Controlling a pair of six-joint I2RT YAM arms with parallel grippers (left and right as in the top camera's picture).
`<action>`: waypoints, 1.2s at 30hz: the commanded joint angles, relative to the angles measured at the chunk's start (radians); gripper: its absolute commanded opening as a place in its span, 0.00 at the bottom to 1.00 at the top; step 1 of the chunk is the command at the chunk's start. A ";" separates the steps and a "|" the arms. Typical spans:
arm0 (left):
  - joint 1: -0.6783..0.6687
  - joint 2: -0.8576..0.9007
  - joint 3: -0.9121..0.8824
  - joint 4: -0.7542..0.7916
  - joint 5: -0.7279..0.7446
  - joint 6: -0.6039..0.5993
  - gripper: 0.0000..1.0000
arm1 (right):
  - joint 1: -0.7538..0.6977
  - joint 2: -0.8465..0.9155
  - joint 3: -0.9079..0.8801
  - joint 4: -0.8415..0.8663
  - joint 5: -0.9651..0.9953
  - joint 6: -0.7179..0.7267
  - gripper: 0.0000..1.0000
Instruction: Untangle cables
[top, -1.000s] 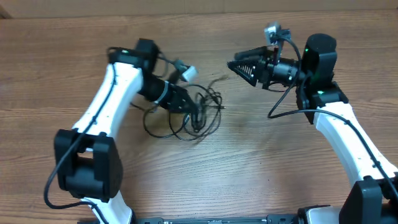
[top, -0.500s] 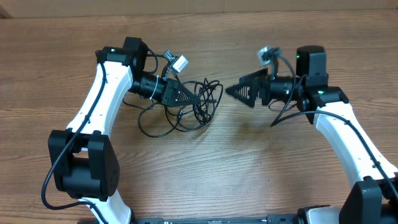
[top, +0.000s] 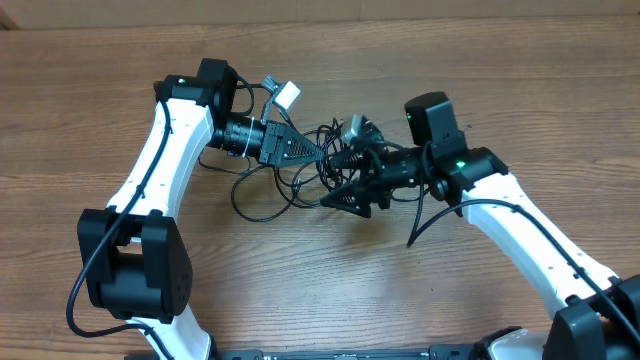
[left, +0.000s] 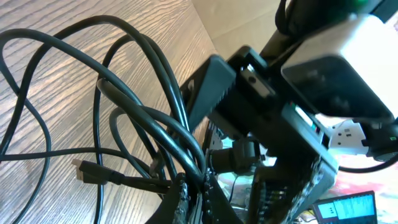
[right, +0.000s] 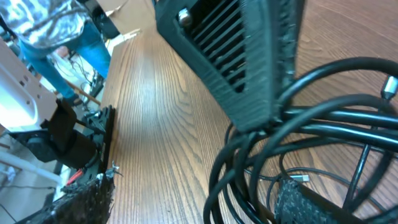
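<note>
Cables (right: 336, 121) judged light, limp, snag-prone. Left end effector (top: 318, 152) pinches the bundle; right end effector (top: 335, 192) spread around strands. Advise gripping one outer loop.

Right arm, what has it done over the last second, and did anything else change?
The right gripper swung left and toward the near edge, from clear of the cables into the tangle. Its jaws are open and grip nothing. The left gripper shifted slightly toward the far edge, taking the bundle along. It stayed shut on the cables.

Brown wood-grain table (top: 90, 70), even light
</note>
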 joint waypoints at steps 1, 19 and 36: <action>0.008 0.008 0.019 0.003 0.045 -0.001 0.04 | 0.010 -0.008 0.010 0.014 0.024 -0.023 0.73; -0.026 0.008 0.019 0.003 0.038 -0.001 0.04 | 0.010 -0.008 0.010 0.065 0.024 -0.022 0.59; -0.058 0.008 0.019 0.018 0.034 -0.001 0.04 | 0.010 -0.008 0.010 0.074 0.024 -0.018 0.04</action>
